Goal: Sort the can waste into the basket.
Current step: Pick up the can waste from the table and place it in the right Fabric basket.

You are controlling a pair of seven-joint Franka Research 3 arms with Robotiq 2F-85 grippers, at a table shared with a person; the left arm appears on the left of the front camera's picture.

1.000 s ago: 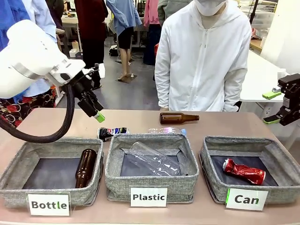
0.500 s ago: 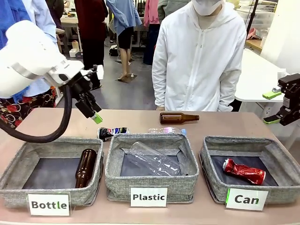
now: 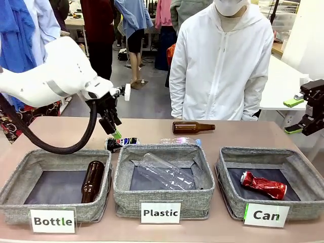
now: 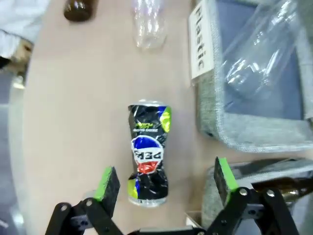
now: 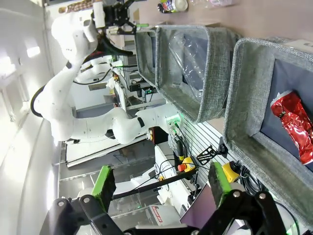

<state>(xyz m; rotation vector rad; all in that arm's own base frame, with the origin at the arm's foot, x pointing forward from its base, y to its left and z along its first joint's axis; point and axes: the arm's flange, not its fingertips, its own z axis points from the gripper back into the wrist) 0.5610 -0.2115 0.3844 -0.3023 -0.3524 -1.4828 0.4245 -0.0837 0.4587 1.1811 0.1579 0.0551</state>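
Note:
A crushed dark blue-black can (image 3: 121,143) lies on the table behind the gap between the Bottle and Plastic bins. My left gripper (image 3: 114,129) hangs open just above it. In the left wrist view the can (image 4: 148,156) lies lengthwise between the spread green fingertips, left gripper (image 4: 165,178), and nothing is gripped. A crushed red can (image 3: 263,185) rests on the dark floor of the grey "Can" basket (image 3: 306,177) at the right. My right gripper (image 3: 293,116) stands open and idle past the table's right edge. Its wrist view shows the right gripper (image 5: 159,183), the red can (image 5: 293,125) and the basket (image 5: 239,93).
The "Bottle" bin (image 3: 20,169) holds a brown bottle (image 3: 92,180). The "Plastic" bin (image 3: 202,177) holds a clear bottle (image 3: 164,172). Another brown bottle (image 3: 192,127) and a clear plastic bottle (image 3: 179,141) lie behind the bins. A person in white (image 3: 223,66) stands at the far side.
My left arm has swung right and lowered, bringing its open gripper over the dark can. The right arm and both cans have not moved.

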